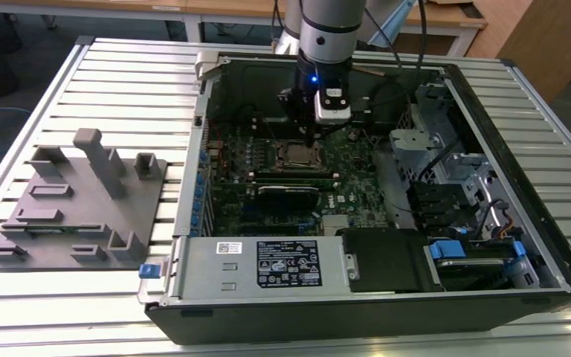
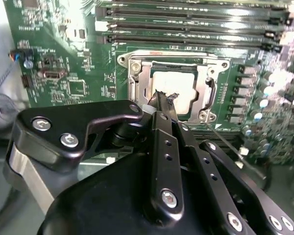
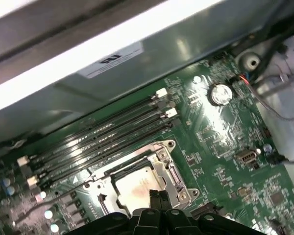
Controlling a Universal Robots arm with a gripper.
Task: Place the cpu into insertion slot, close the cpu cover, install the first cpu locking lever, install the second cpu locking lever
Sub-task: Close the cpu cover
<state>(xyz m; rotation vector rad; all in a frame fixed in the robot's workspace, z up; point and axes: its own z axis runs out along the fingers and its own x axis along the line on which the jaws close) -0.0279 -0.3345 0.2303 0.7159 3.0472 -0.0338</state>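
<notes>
Tool [image 2: 165, 97] above cpu [image 2: 185, 87], memory slots [image 2: 186, 36] just beside

Bright worktop [image 1: 117, 74], dim case [image 1: 365, 320].
Around the cpu [image 1: 296, 154] everything lies in shade in the exterior view; in both wrist views its metal top gleams pale, and in the first one the case edge [image 3: 63, 66] beyond it burns out white.

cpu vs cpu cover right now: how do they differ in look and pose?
The cpu is a solid, dull grey plate, while the cover is a shinier frame with a large window cut through it. The cpu sits inside that window, and the cover rings it on all sides. Both are square, silvery metal and lie flat.
</notes>
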